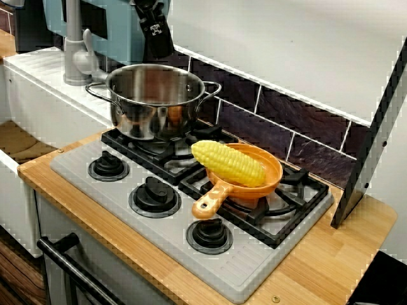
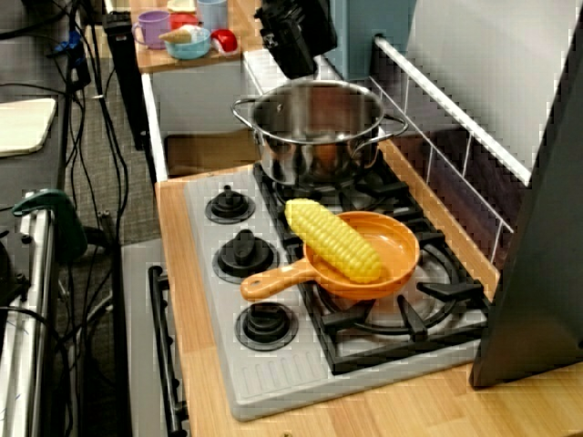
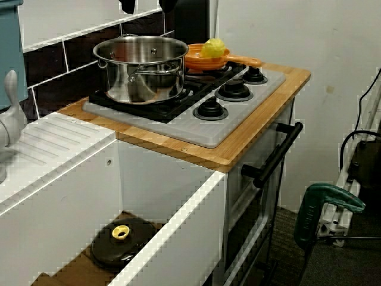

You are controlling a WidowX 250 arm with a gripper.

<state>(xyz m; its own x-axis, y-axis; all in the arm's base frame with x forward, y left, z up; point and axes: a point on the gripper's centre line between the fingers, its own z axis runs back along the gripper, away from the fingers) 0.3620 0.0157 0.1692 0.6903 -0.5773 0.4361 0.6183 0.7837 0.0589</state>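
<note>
My black gripper hangs above the far rim of a steel pot on the back left burner, touching nothing. In the view from the sink side its two fingertips poke in from the top edge, spread apart, with nothing between them; the gripper looks open over the pot. An orange pan sits on the right burner with a yellow corn cob lying across it, handle toward the knobs. In the view along the counter, the gripper is behind the pot, and the corn is well in front.
Three black knobs line the grey stove's front. A grey faucet stands left of the pot. A dark lid with a yellow knob lies in the sink. A black slanted panel leans at the right; cups sit behind.
</note>
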